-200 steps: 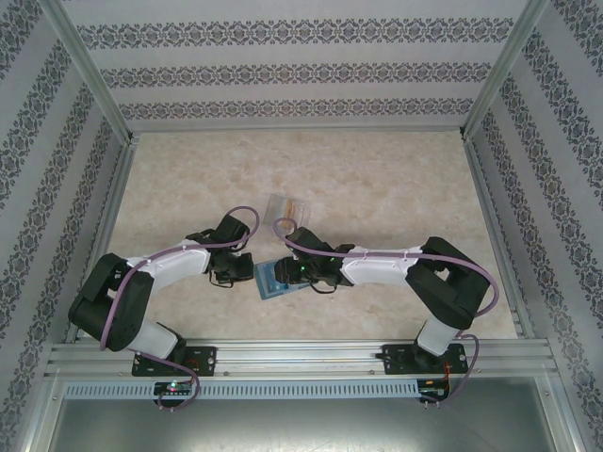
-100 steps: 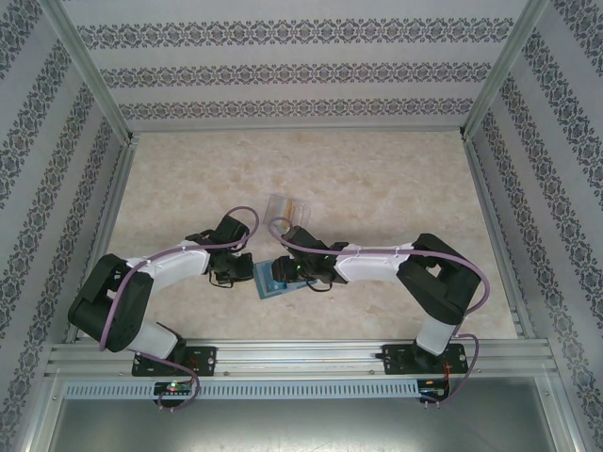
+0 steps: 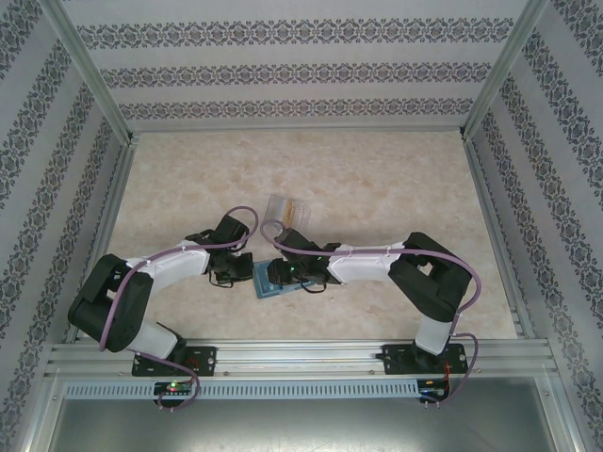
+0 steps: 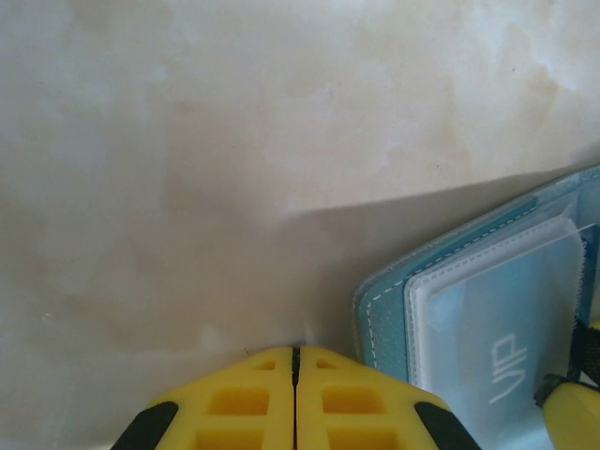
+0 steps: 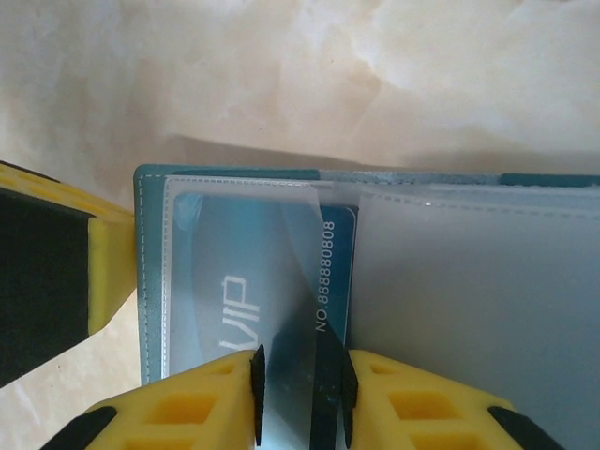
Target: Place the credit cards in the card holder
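- left gripper (image 4: 296, 361): jaws pressed together, nothing between them, tips down by the bare surface (image 4: 234, 141)
- it sits just beside the left edge of the card holder (image 5: 487, 309); touching or not, can't tell
- card holder lies open and flat on the surface, near the arm bases and between the two grippers in the top view
- the holder has a teal cover with white stitching, and clear sleeves inside
- right gripper (image 5: 300, 375): over the holder, close to the middle fold
- right jaws stand a narrow gap apart, and a thin pale sheet edge runs down into that gap; can't tell if it is pinched
- credit card (image 5: 216, 272): blue-looking, marked "vip" with a number along one side, lying in the holder's left sleeve
- a curved clear sleeve edge crosses over the card, and the number side sits by the fold
- the card's near edge is hidden behind the right jaws
- the holder's right sleeve looks plain grey-blue, with no print seen in it
- clear case (image 3: 285, 208): farther out on the surface, beyond both grippers, apart from the holder and tilted a bit
- something pale and orange shows inside the case, too small to tell what
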Tool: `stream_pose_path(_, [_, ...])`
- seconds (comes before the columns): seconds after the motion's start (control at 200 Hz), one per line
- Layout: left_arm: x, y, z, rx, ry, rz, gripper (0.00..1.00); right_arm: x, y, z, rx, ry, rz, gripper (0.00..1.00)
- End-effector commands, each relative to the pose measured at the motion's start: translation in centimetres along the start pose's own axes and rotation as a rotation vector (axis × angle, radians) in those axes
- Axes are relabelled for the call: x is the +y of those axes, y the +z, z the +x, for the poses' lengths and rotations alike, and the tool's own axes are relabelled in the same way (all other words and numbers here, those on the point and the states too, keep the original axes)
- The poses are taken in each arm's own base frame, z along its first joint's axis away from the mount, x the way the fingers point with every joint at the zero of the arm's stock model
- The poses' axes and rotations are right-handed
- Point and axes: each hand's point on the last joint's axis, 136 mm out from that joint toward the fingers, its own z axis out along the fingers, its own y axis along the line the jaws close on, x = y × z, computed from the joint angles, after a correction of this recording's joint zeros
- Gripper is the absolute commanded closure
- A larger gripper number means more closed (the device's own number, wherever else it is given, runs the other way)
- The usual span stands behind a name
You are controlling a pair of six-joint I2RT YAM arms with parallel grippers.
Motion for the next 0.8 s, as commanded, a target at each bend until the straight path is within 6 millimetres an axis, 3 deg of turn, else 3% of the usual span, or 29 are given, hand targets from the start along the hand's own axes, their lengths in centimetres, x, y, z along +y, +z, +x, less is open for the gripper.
stream_pose_path(0.0, [-2.0, 1.7, 0.2, 0.015, 0.018, 0.113, 0.92, 0.7, 0.2, 0.2, 0.011, -0.023, 0.007, 0.71])
stream_pose_path(0.45, [-2.3, 1.8, 0.3, 0.017, 0.013, 0.131, 0.93, 3.1, -0.4, -0.1, -0.003, -0.045, -0.074, 0.71])
stream_pose_path(0.69, [-2.7, 1.8, 0.5, 0.018, 0.001, 0.166, 0.93, 4.2, -0.9, -0.7, -0.008, 0.113, -0.117, 0.76])
stream_pose_path(0.794, [-2.7, 1.9, 0.7, 0.030, -0.001, 0.168, 0.94, 3.7, -0.6, -1.1, -0.023, 0.182, -0.087, 0.78])
